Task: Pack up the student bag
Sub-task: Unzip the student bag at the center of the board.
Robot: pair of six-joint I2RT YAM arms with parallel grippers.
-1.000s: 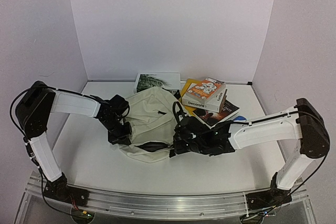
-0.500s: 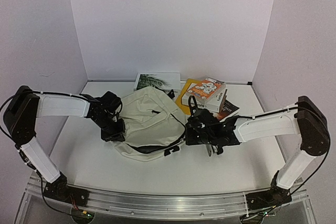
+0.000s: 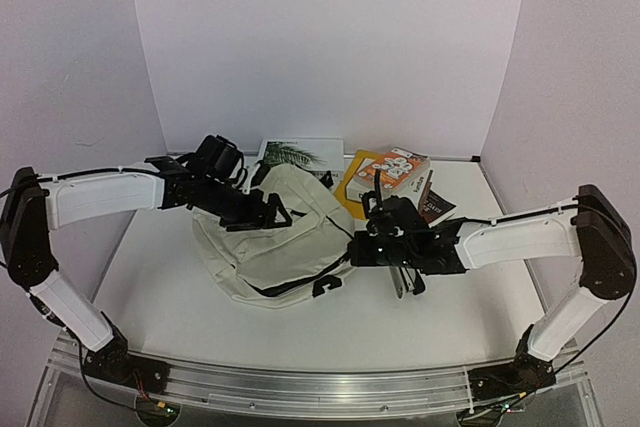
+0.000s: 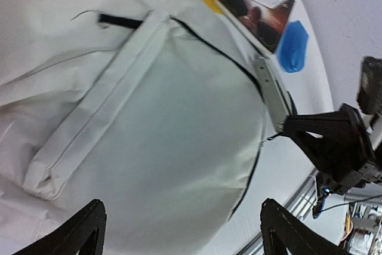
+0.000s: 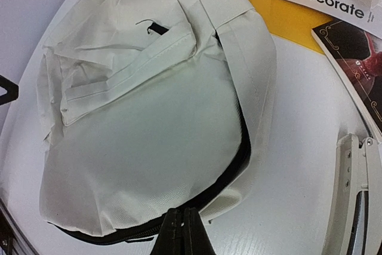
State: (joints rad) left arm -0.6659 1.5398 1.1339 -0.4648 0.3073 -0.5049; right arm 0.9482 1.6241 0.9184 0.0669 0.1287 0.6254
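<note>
One rumpled cream backpack (image 3: 262, 247) lies mid-frame, its black zipper (image 5: 241, 154) partly open. We see our left gripper (image 4: 179, 226) spread wide and our right gripper (image 5: 182, 231) pressed together.

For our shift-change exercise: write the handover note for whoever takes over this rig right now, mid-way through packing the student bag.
Left gripper: open, above the student bag, holding nothing.
Right gripper: shut at the bag's black zip; whether it pinches the pull is unclear.
Books: stacked on the table beyond the bag, not inside.
Done: zip partly open.
Left: load the books, close the zip.
</note>
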